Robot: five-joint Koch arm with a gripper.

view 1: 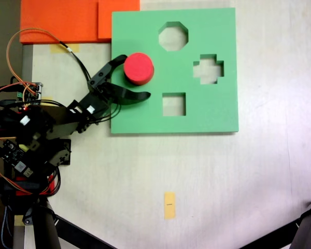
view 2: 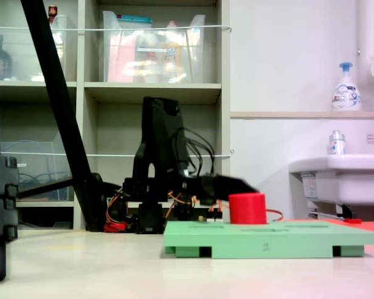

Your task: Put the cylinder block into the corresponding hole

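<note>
Risk of tipping the short red foam cylinder block, standing proud over the green foam board's circular cutout, between spread black gripper jaws, if nudged.

white table: green board, orange foam.

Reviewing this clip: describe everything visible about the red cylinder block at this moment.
The cylinder block is a short, bright red cylinder, seemingly foam, with a flat round top. It stands upright on the green board near the board's left edge in the top-down fixed view, rising well above the surface in the side view. The hand is open, its black fingers spread around the block's left and lower sides. Contact cannot be told.
</note>
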